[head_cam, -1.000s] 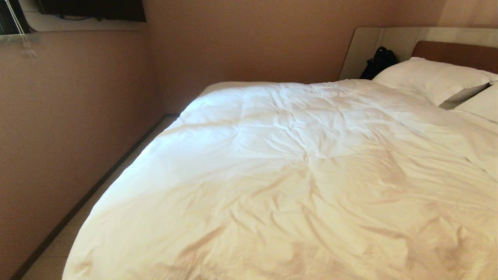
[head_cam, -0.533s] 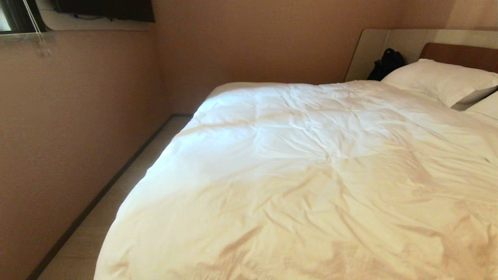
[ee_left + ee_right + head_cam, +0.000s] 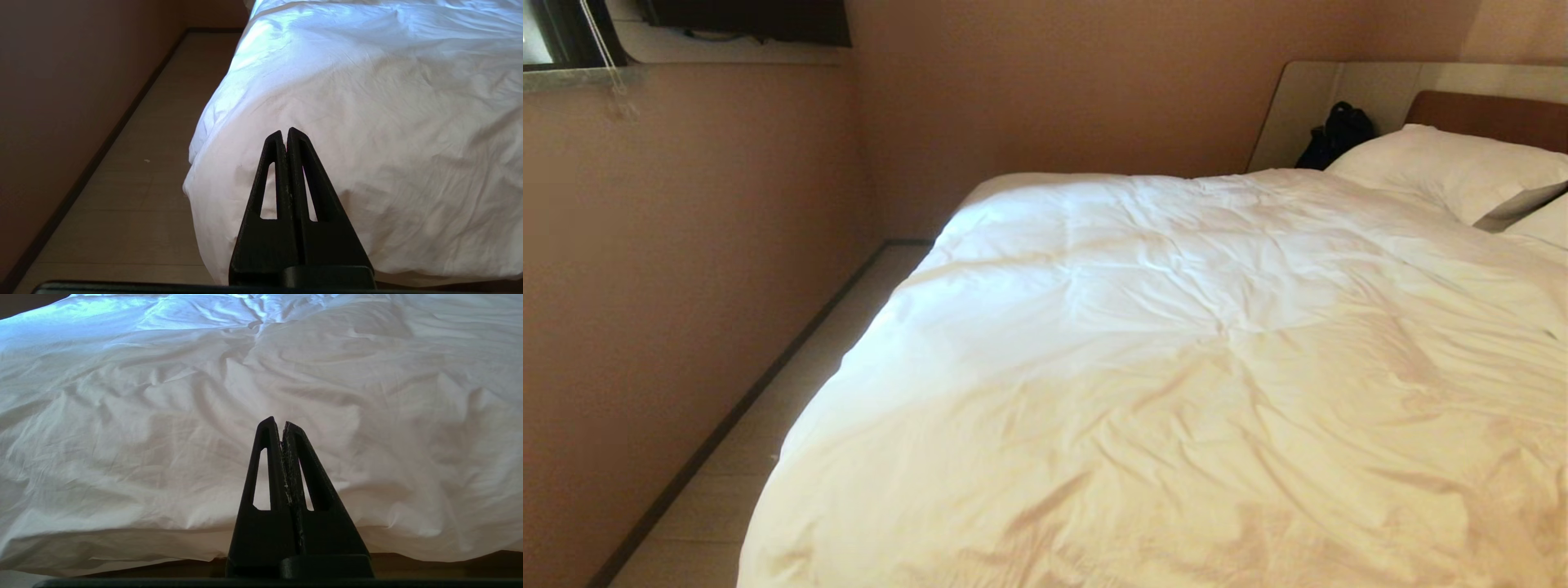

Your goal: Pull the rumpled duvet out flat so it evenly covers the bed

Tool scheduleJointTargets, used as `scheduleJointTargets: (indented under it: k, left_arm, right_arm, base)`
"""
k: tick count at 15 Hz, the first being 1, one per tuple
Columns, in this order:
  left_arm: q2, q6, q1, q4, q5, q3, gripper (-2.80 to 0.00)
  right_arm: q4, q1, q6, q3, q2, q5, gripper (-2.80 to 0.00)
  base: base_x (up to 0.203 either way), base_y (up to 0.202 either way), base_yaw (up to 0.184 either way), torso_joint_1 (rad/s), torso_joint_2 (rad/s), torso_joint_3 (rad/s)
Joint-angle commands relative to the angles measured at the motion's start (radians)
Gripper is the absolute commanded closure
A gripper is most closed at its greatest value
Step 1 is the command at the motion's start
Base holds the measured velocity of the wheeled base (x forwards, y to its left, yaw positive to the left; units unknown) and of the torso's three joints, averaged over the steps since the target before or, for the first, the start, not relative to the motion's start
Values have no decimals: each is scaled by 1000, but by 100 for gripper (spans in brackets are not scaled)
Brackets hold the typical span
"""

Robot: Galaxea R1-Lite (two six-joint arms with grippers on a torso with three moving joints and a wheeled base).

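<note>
Nearest you, the left gripper (image 3: 284, 131) and right gripper (image 3: 281, 421) both sit pinched closed on nothing, short of the bed's near long edge. Beyond them the duvet (image 3: 1176, 367) lies wrinkled across the bed (image 3: 1486, 114), reaching 2 pillows (image 3: 1445, 167) far right.

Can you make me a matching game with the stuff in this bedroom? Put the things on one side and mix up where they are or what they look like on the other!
Things:
1. duvet
2. pillows
3. black bag
4. left gripper

Clues:
A. dark, tucked beside the headboard
B. shut, empty, pointing at the duvet's corner
C. white and wrinkled, spread across the bed
D. white, lying at the head of the bed

Pairs: 1-C, 2-D, 3-A, 4-B
</note>
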State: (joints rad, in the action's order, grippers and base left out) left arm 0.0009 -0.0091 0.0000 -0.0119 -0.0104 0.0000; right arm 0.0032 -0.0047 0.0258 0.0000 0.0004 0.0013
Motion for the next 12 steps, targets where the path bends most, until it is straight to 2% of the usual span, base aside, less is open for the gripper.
scheduleJointTargets:
  k: [1, 12]
  left_arm:
    - [-1, 0, 0, 0, 0, 0, 0]
    - [1, 6, 0, 1, 0, 0, 0]
  right_arm:
    - [0, 0, 0, 0, 0, 0, 0]
    - [0, 0, 0, 0, 0, 0, 0]
  base:
    - [0, 0, 0, 0, 0, 0]
    - [0, 0, 0, 0, 0, 0]
